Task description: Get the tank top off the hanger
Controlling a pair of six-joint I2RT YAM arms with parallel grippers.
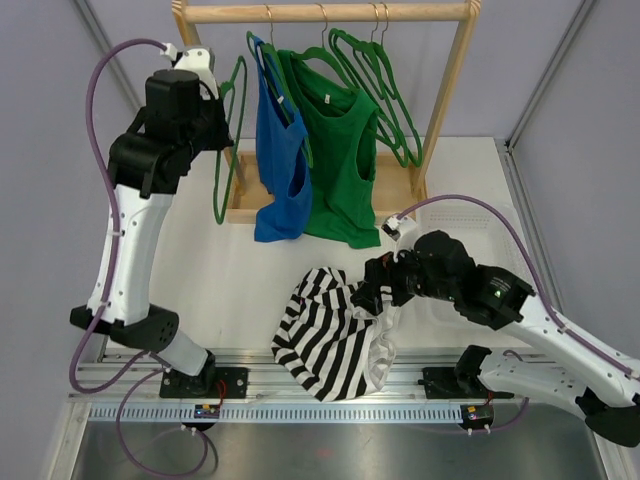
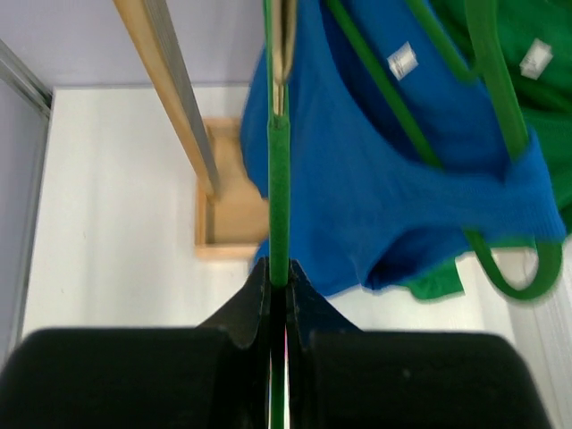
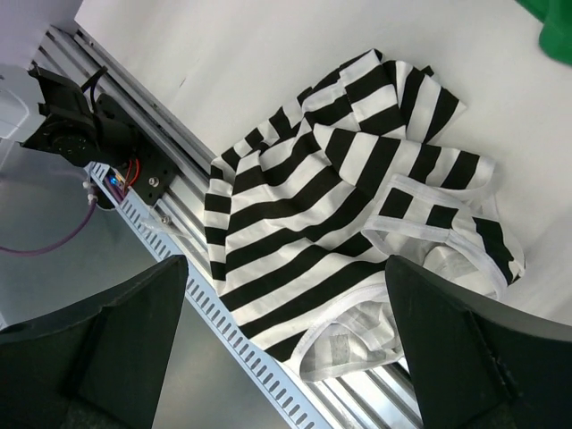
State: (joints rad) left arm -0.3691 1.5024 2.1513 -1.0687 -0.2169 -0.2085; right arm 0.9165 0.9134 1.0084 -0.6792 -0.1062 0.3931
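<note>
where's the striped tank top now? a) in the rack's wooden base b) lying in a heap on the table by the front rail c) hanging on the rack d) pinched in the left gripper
b: the striped tank top lies crumpled on the table at the front rail, below the open right gripper; the left gripper pinches only a green hanger.

The crumpled cloth tank top (image 1: 330,335) has broad black and white stripes with white binding, and it lies on a plain white bench (image 1: 220,270). The pale natural-wood clothes rack (image 1: 220,12) carries a solid royal-blue tank top (image 1: 278,170) and a solid emerald-green tank top (image 1: 340,170), both with small white labels (image 2: 402,61), on green plastic hangers (image 2: 386,89) matching the bare green plastic hanger (image 2: 279,206). The left robot arm (image 1: 125,240) and right robot arm (image 1: 570,340) are white with black joints, with purple cables (image 1: 88,100) and a silver metal rail (image 1: 330,408).
</note>
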